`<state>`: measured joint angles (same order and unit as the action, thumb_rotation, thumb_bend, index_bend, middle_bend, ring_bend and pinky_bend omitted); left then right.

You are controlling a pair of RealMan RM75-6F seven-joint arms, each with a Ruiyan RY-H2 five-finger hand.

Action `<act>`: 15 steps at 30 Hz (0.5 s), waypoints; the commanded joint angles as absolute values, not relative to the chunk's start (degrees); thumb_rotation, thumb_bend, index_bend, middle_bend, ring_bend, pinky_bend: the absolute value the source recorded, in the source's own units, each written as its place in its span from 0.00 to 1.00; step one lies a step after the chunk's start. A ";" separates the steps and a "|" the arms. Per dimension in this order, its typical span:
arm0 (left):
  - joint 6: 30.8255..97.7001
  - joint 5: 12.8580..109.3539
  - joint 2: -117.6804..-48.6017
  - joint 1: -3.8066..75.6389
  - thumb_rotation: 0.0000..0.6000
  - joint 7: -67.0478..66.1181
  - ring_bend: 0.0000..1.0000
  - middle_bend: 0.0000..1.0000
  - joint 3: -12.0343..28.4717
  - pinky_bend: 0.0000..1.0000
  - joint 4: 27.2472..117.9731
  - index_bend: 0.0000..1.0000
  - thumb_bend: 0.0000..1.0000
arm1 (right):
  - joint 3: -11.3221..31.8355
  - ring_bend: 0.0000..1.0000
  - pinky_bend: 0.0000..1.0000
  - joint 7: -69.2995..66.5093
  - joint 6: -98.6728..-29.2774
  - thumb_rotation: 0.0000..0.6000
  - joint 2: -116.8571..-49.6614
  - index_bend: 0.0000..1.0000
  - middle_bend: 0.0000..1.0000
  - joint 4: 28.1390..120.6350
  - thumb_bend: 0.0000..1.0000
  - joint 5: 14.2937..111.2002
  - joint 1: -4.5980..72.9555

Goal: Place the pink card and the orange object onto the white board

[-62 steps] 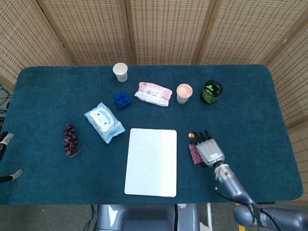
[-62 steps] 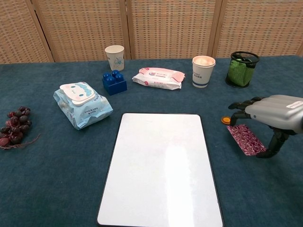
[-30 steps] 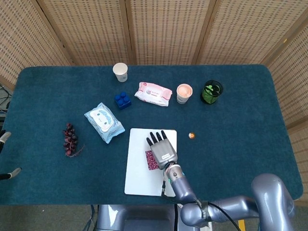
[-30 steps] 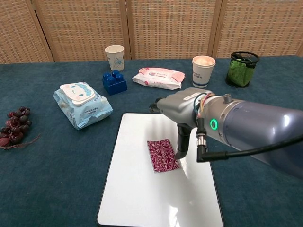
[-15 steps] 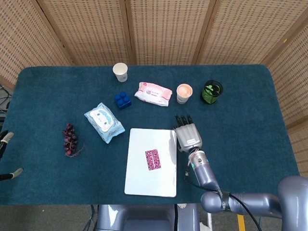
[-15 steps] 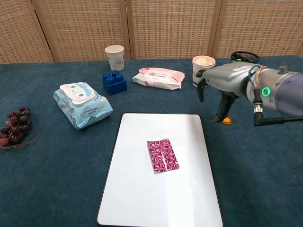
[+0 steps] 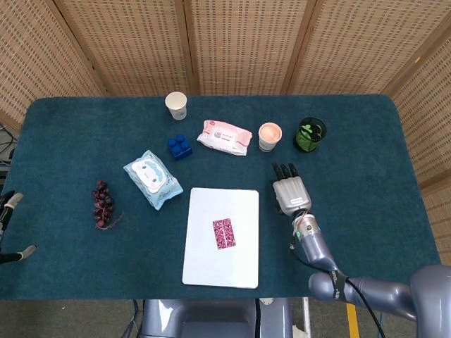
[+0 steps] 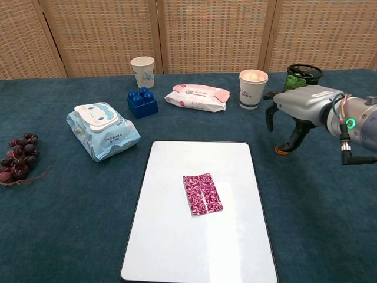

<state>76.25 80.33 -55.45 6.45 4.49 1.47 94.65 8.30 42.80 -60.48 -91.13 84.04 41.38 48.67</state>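
Fingers [image 8: 293, 139] of the right hand [image 8: 301, 107] hang curled and apart just above the orange object [image 8: 282, 150], on the tabletop off the white board's [image 8: 177, 247] right edge; the pink card [image 8: 202, 193] lies mid-board already.

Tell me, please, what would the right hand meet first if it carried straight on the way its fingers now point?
Probably the paper cup with the pink top. In the head view the right hand points up the table and slightly left, towards it, though it might pass between that and the mesh cup.
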 commanded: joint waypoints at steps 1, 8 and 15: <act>76.14 80.19 -55.47 6.49 1.00 4.56 0.00 0.00 1.49 0.00 94.62 0.00 0.00 | 8.54 0.00 0.04 42.47 -59.34 1.00 -92.77 0.39 0.00 81.55 0.31 40.34 48.92; 75.54 79.46 -55.53 6.75 1.00 4.65 0.00 0.00 1.71 0.00 94.38 0.00 0.00 | 9.22 0.00 0.04 43.07 -57.15 1.00 -95.30 0.39 0.00 76.54 0.32 37.27 49.70; 74.73 78.73 -55.61 7.10 1.00 4.66 0.00 0.00 1.90 0.00 94.09 0.00 0.00 | 9.35 0.00 0.04 43.69 -55.76 1.00 -96.48 0.39 0.00 73.58 0.34 35.54 50.03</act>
